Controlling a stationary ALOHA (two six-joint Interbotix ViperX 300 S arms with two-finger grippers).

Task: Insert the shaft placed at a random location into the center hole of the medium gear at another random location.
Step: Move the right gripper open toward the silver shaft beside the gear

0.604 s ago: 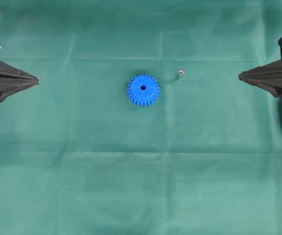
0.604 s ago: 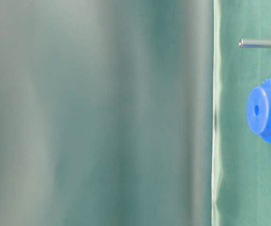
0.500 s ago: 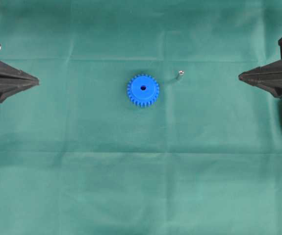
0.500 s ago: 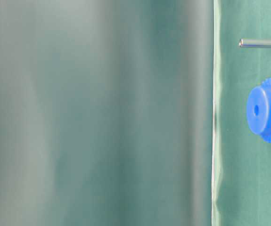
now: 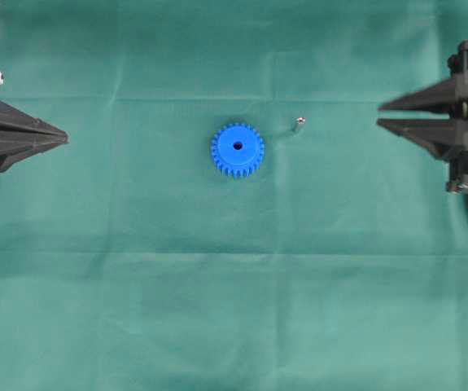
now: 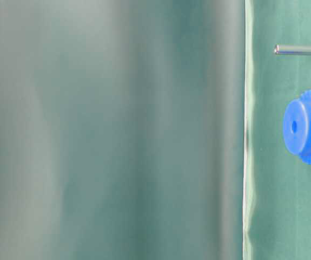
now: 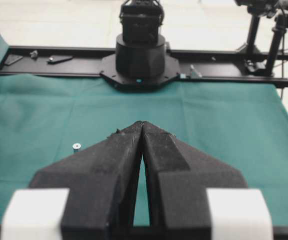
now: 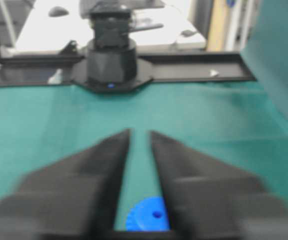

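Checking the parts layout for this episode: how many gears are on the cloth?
1. The medium gear lies flat near the middle of the green cloth, hub up, with the shaft apart from it, toward the right end effector. No other gear shows in any view.

The overhead camera looks straight down on the green cloth-covered tabletop (image 5: 234,309), an arm at each side edge. The table-level camera sits close and turned sideways, sharing with it the bright blue plastic toothed gear (image 5: 238,150) (image 6: 308,127) and the thin silvery metal pin (image 5: 299,125) (image 6: 296,50). Each wrist camera looks along its own black fingers (image 7: 142,131) (image 8: 139,137) toward the opposite arm's base.
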